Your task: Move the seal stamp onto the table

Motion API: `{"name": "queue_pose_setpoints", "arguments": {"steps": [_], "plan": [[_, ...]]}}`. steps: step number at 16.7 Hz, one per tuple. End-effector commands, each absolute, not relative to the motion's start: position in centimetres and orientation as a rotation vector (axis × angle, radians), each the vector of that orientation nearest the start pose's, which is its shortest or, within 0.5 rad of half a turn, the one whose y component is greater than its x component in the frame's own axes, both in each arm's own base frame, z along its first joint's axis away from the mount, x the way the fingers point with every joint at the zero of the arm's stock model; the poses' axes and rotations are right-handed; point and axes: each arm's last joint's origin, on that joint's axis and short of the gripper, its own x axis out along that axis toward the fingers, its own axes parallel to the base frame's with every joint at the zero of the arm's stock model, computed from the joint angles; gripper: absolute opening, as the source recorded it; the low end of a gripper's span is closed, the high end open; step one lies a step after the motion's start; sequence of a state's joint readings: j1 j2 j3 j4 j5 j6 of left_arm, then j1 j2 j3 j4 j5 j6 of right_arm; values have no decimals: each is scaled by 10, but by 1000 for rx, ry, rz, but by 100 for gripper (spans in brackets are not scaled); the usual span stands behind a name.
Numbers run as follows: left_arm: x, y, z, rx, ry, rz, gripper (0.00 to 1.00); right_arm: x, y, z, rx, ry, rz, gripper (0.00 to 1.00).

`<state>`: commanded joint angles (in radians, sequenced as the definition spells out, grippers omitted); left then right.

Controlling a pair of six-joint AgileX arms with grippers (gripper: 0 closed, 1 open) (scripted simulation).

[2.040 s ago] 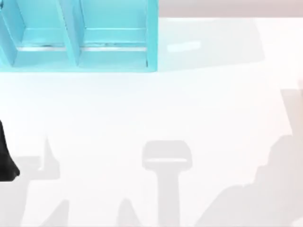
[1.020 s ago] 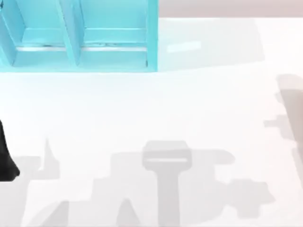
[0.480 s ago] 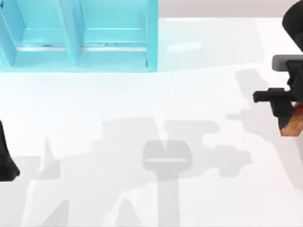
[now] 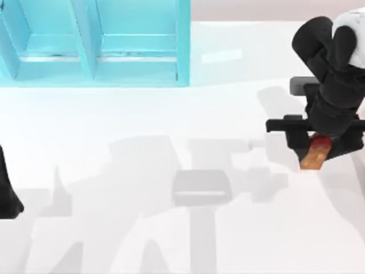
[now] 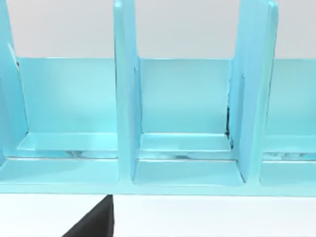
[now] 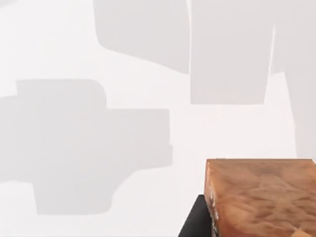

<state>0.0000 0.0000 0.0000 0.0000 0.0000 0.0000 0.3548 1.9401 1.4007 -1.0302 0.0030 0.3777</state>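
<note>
The seal stamp (image 4: 314,157), an amber-orange block with a red top, sits between the black fingers of my right gripper (image 4: 317,149), which is shut on it over the right side of the white table (image 4: 171,125). In the right wrist view the stamp's (image 6: 261,197) mottled orange block fills the near corner, with a black finger (image 6: 195,222) beside it and the table's (image 6: 148,74) shadowed surface beyond. My left arm (image 4: 8,194) is parked at the left edge.
A turquoise shelf unit (image 4: 114,45) with open compartments stands at the back left of the table. The left wrist view faces the shelf's (image 5: 187,173) compartments. Grey shadows of both arms lie across the table's middle and front.
My right arm has come into view from the right edge and moved left over the table with the seal stamp held. The left arm has stayed still.
</note>
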Motion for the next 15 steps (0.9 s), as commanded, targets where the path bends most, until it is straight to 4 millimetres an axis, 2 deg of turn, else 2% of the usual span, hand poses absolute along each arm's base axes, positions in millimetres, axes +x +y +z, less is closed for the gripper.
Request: {"name": "queue_pose_setpoints", "arguments": {"steps": [3, 10, 14, 15], "plan": [[106, -1, 160, 0, 0, 0, 100, 339, 127, 169, 17, 1573, -18, 0], [106, -1, 160, 0, 0, 0, 100, 339, 129, 128, 12, 1569, -15, 0], [106, -1, 160, 0, 0, 0, 100, 339, 129, 128, 12, 1569, -15, 0], [106, -1, 160, 0, 0, 0, 100, 339, 129, 128, 12, 1569, -15, 8]]}}
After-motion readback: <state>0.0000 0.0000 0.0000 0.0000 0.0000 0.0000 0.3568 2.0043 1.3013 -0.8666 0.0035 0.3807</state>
